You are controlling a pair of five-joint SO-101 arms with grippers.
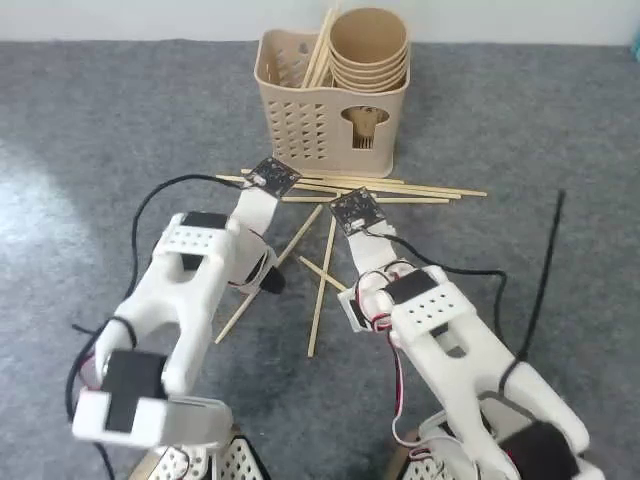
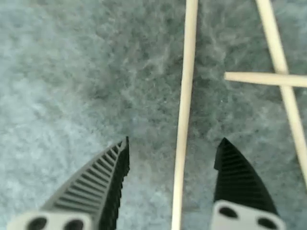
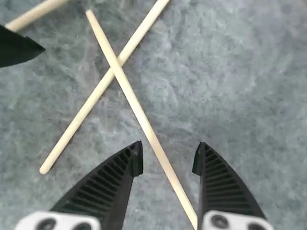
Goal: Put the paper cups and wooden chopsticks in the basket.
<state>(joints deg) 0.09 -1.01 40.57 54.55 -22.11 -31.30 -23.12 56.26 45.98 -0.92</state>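
Two end effectors are low over the grey-carpeted bench (image 1: 90, 130), both with fingers apart and nothing clamped.

Left end effector (image 2: 175, 139): one loose chopstick (image 2: 184, 96) runs lengthwise through the gap between the fingers, closer to one finger than the other, and lies flat on the carpet. I can't tell if either finger touches it. Two more sticks (image 2: 284, 76) cross each other just beside it.

Right end effector (image 3: 170, 143): it straddles another chopstick (image 3: 133, 103), which passes diagonally between the fingertips. That stick lies crossed with a second chopstick (image 3: 79, 120) farther out from the fingers.

Basket (image 1: 300, 120) stands upright at the far side of the bench. A stack of paper cups (image 1: 368, 50) is nested in one side of it, and a few wooden chopsticks (image 1: 322, 50) stand on end beside the stack.

Remaining loose chopsticks (image 1: 400, 190) are scattered on the carpet between the basket and the arms. Some lie crosswise right in front of the basket, and others (image 1: 322, 285) are angled toward the arms.
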